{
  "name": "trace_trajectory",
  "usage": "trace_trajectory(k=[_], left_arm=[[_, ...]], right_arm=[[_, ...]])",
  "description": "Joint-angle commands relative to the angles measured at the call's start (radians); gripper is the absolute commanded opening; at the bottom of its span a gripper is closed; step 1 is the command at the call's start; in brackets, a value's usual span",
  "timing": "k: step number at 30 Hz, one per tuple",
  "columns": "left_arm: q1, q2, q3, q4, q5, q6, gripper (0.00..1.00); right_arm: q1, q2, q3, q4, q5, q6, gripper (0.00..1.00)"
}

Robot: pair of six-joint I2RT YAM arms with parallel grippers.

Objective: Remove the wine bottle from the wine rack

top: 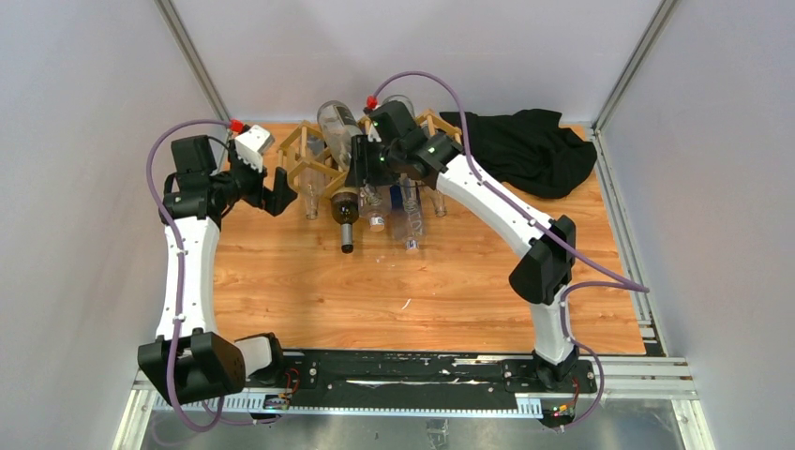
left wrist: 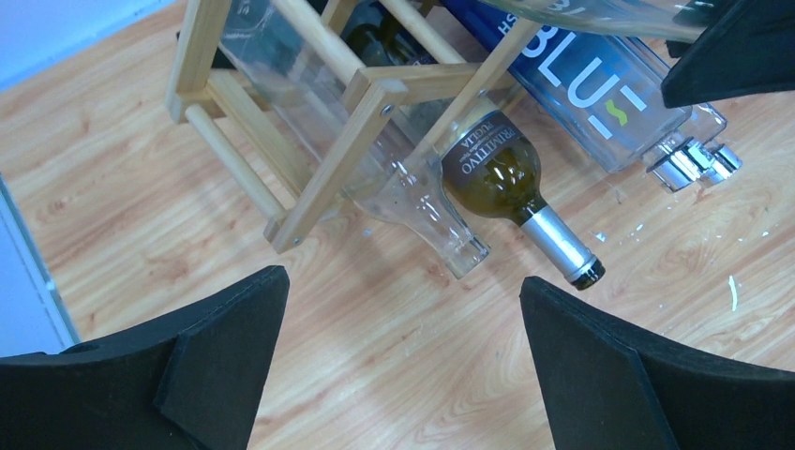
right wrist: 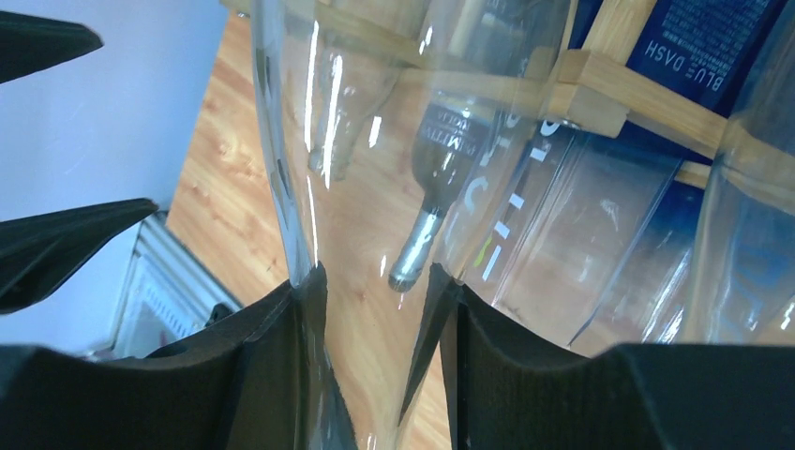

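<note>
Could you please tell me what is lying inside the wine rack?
A clear bottle, a green wine bottle and a blue-labelled bottle lie in the wine rack, necks out; their bases are hidden.

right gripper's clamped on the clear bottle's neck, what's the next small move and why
Probably draw the right gripper back along the clear bottle's axis, away from the rack: its fingers are shut on the neck, while the body is above the slats.

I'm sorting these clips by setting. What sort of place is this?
Probably a robotics lab test cell, not a home: plain white panel walls enclose the wood-grain tabletop, two robot arms are bolted to a black base rail, and the light wooden lattice wine rack looks staged.
</note>
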Motion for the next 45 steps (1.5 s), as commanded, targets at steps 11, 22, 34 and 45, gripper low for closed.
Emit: trace_trajectory(k=[11,22,34,45], left_arm=[[-0.064,-0.082,0.019,-0.039,0.089,0.206,1.0],[-0.104,-0.2,-0.038,-0.037,0.118,0.484,1.0],[-0.186,-0.332,-0.134,0.01,0.093,0.684,1.0],[-0.186,-0.44,-0.27,0.047,0.113,0.788,1.0]], right_arm=[[-0.08,-0.226,-0.073,0.14,-0.312,-0.064,0.0],[-0.072,-0.336,-0.174,0.108,-0.446,-0.136,0.0],[0.027,-0.369,-0.188,-0.029,-0.446,-0.271,0.0],[0.11,-0.348,-0.156,-0.117,-0.455,-0.36,0.0]])
